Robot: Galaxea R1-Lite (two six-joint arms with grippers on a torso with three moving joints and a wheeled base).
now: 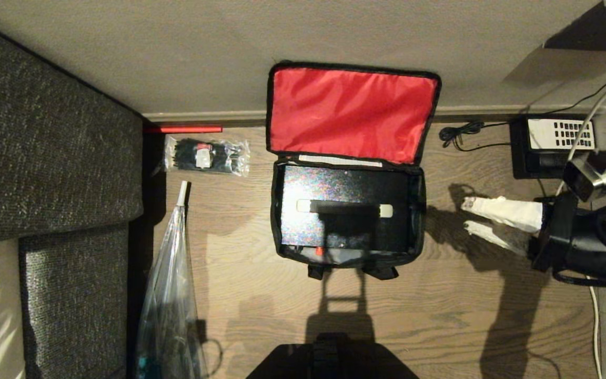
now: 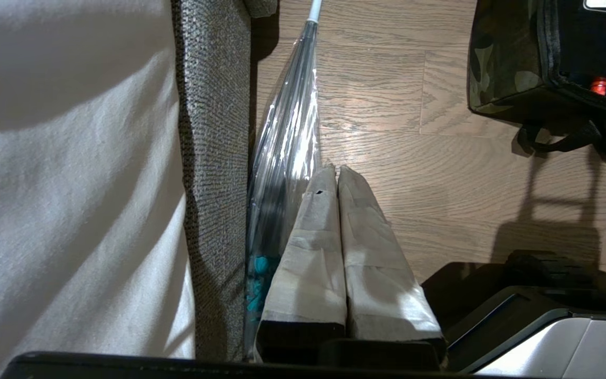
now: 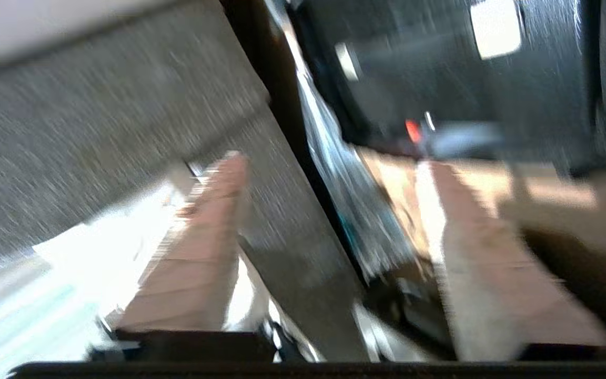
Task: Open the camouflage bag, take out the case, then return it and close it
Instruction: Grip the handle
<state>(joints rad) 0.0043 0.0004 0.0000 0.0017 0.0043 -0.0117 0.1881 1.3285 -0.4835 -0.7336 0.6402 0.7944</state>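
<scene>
The right wrist view is smeared by blur. The right gripper [image 1: 467,215], fingers spread and empty, hangs beside the open camouflage bag [image 1: 346,163]; the case [image 1: 342,213] lies inside.

Wood-plank floor [image 1: 240,295] carries everything. Open camouflage bag [image 1: 346,173] sits mid-floor against the wall. Left of the bag: packet of black zip ties [image 1: 205,156] and, nearer the sofa, a clear plastic umbrella [image 1: 169,284]. Right of the bag: black telephone [image 1: 553,145] with cables.
</scene>
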